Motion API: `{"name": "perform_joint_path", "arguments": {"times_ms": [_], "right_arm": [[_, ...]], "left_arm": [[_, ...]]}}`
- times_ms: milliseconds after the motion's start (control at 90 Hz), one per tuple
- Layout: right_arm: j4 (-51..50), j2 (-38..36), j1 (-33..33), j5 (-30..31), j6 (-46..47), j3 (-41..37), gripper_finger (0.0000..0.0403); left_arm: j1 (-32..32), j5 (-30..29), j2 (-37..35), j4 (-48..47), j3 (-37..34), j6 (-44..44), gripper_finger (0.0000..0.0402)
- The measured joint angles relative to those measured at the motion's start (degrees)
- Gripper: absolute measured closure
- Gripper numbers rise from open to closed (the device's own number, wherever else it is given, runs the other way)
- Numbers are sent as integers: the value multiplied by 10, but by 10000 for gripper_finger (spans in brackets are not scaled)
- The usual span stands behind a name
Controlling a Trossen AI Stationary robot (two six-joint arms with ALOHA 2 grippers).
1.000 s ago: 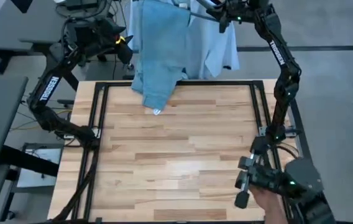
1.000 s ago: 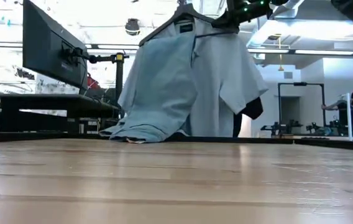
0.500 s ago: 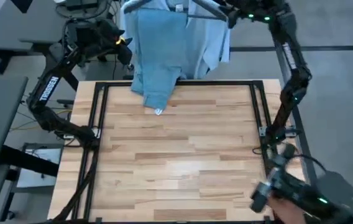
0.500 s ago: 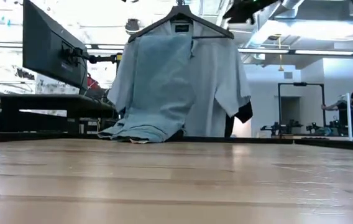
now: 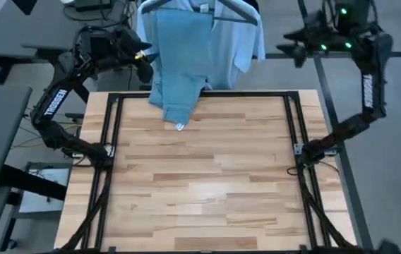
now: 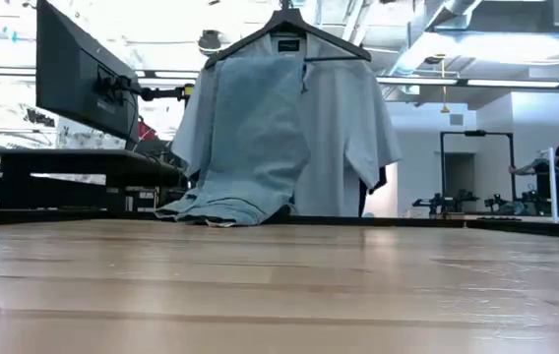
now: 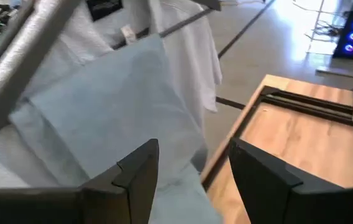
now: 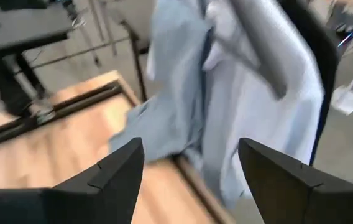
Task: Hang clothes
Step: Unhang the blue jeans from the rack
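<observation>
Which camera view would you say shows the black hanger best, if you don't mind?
The low view: the black hanger shows whole there, hook and both arms, above the shirt and jeans. The high view shows it foreshortened at the frame edge; both wrist views catch only blurred parts.

Wooden table [image 5: 207, 176], jeans [image 5: 179, 63] hem on far edge

Jeans [image 6: 250, 138], pale shirt [image 6: 343, 128] hang together on hanger; jeans' end rests on table edge.

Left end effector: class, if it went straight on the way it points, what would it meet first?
Probably the jeans hanging ahead of the open left end effector, with the pale shirt behind; depth is uncertain.
</observation>
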Motion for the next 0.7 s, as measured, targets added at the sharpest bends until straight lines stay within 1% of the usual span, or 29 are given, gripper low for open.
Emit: {"name": "perform_joint_path", "arguments": {"times_ms": [178,300,356,478,622,700], "right_arm": [[-68,-35,31,0,3,-1,154],[-61,-59,46,0,-1,-23,154],[-27,-71,45,0,-5,-51,154],[87,-79,34,0,-2,-112,154],[207,-53,33,1,-17,-159,154],[270,-29,33,1,-30,-171,154]], "left_arm": [[-28,1,1,41,-36,-28,224],[-29,-6,3,57,-40,-48,224],[-29,-8,3,61,-40,-63,224],[-29,-25,5,74,-40,-92,224],[-29,-56,5,74,-40,-114,224],[-29,-57,5,72,-40,-121,224]]}}
